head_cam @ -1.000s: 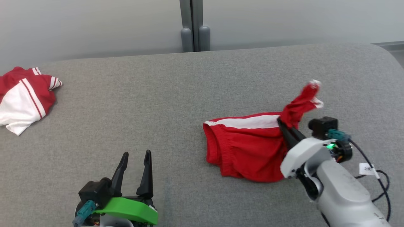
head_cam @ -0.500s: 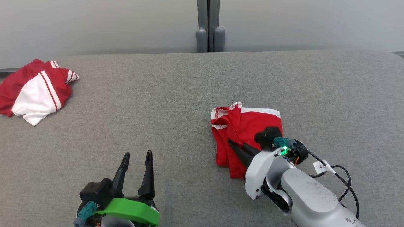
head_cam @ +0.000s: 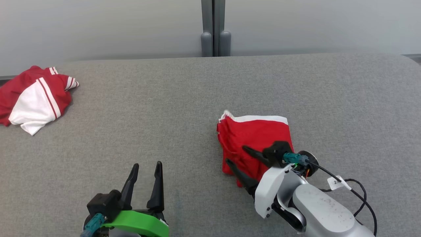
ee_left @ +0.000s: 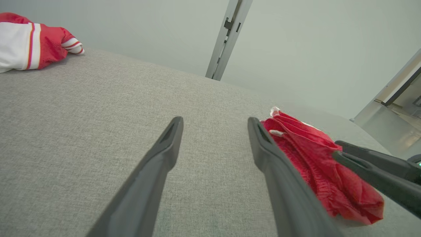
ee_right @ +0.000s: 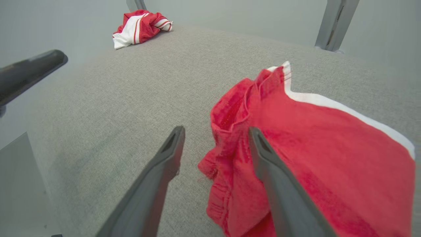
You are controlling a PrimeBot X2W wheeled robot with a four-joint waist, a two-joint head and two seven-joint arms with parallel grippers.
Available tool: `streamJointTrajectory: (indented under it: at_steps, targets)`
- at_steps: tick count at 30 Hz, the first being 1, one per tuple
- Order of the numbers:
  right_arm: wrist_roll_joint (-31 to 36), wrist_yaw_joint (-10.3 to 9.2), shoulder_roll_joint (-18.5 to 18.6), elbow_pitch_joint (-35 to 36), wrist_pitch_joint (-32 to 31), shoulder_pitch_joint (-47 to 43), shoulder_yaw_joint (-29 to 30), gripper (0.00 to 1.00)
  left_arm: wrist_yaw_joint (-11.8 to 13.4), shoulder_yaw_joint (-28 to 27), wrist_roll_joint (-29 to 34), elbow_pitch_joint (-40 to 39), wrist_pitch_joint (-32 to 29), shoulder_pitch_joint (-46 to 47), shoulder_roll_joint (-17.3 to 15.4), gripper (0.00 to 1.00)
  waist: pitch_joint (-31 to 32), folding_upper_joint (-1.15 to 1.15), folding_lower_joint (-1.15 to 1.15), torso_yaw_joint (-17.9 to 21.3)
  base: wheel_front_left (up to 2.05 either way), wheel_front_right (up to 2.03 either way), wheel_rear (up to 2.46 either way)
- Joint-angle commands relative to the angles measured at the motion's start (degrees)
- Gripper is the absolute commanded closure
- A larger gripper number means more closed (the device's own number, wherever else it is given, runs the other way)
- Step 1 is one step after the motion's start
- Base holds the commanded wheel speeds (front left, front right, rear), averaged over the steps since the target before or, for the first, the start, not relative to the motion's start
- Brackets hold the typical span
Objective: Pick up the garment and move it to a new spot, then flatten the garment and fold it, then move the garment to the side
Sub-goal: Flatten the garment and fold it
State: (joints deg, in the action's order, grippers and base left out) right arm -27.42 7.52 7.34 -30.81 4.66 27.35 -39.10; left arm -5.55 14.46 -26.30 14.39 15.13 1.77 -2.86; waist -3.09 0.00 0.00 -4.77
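The garment (head_cam: 33, 95), a red and white jersey with red-striped white cloth, lies crumpled at the table's far left (ee_left: 26, 41) (ee_right: 138, 26); its letters are hidden. A second piece, red shorts with a white stripe (head_cam: 256, 135), lies folded right of centre (ee_right: 312, 138) (ee_left: 306, 154). My right gripper (head_cam: 236, 156) stands open at the near-left corner of the shorts, one finger over the cloth and one beside it (ee_right: 216, 131). My left gripper (head_cam: 147, 165) is open over bare table at the front, holding nothing (ee_left: 215, 120).
The grey fabric table (head_cam: 148, 108) runs wide between the two cloths. A pale wall with a grey post (head_cam: 213, 33) stands behind the far edge. My right arm's cable (head_cam: 355, 187) trails at the lower right.
My right gripper carried the raised end of the shorts leftward over the rest, then let go and opened. The shorts now lie in a smaller fold. The head camera shifted.
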Motion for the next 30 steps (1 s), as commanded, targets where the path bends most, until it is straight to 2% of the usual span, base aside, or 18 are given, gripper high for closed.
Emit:
streamJointTrajectory:
  at_steps: [1, 3, 4, 8, 13, 14, 15, 16, 17, 19, 24, 30]
  targets:
    - [0.5, -0.06, 0.34, 0.81, 0.87, -1.04, 0.52, 0.0, -0.02, 0.04, -0.43, 0.12, 0.02, -0.73, -0.06, 0.0, 0.2, 0.0, 0.0, 0.21, 0.0, 0.0, 0.0]
    - [1.35, -0.06, 0.51, 3.09, 2.75, -1.65, 3.1, 0.0, -0.08, 0.5, -0.33, 0.39, 0.02, -1.02, -0.06, 0.0, 0.58, 0.0, 0.0, 0.53, 0.0, 0.0, 0.0]
    - [2.62, -0.06, 0.7, 4.9, 4.39, -2.7, 7.37, 0.0, -0.05, 0.91, -0.44, 0.59, 0.02, -1.2, -0.06, 0.0, 0.98, 0.0, 0.0, 0.61, 0.0, 0.0, 0.0]
    - [4.97, -0.06, 0.34, 5.05, 6.68, -3.82, 15.09, 0.0, -0.04, 1.18, -0.44, 0.68, 0.02, -1.28, -0.06, 0.0, 1.13, 0.0, 0.0, 0.42, 0.0, 0.0, 0.0]
    - [9.44, -0.06, 0.41, 1.47, 7.91, -4.01, 19.18, 0.0, -0.11, 1.17, -0.34, 0.76, 0.02, -1.03, -0.06, 0.0, 0.78, 0.0, 0.0, 0.11, 0.0, 0.0, 0.0]
    - [10.75, -0.06, 0.18, 0.16, 8.25, -4.03, 19.41, 0.18, -0.11, 1.17, -0.32, 0.82, 0.02, -0.89, -0.06, 0.0, 0.67, 0.0, 0.0, 0.02, 0.0, 0.0, 0.0]
    - [12.2, -0.06, 0.16, -1.17, 8.53, -3.96, 19.36, 0.53, -0.14, 1.15, -0.32, 0.89, 0.02, -0.73, -0.07, 0.0, 0.56, 0.0, 0.0, -0.1, 0.0, 0.0, 0.0]
    - [13.26, -0.06, 0.08, -2.28, 8.77, -3.89, 19.18, 0.6, -0.17, 1.12, -0.3, 0.94, 0.02, -0.6, -0.07, 0.0, 0.47, 0.0, 0.0, -0.2, 0.0, 0.0, 0.0]
    - [14.19, -0.07, -0.25, -3.68, 9.04, -3.9, 19.09, 0.77, -0.21, 1.04, -0.2, 1.0, 0.02, -0.45, -0.07, 0.0, 0.37, 0.0, 0.0, -0.31, 0.0, 0.0, 0.0]
    - [15.05, -0.06, -0.87, -5.97, 9.39, -3.89, 18.68, 1.0, -0.19, 0.83, 0.16, 1.14, 0.02, -0.24, -0.07, 0.0, 0.14, 0.0, 0.0, -0.53, 0.0, 0.0, 0.0]
    - [15.2, -0.06, -2.55, -9.94, 10.13, -2.58, 16.62, 1.0, -0.26, 0.01, 0.42, 1.39, 0.02, 0.02, -0.07, 0.0, -0.36, 0.0, 0.0, -0.88, 0.0, 0.0, 0.0]
    - [13.81, -0.07, -3.92, -13.12, 10.52, -0.16, 11.53, 1.0, -0.45, -0.89, 0.78, 1.51, 0.02, 0.48, -0.07, 0.0, -0.84, 0.0, 0.0, -1.07, 0.0, 0.0, 0.0]
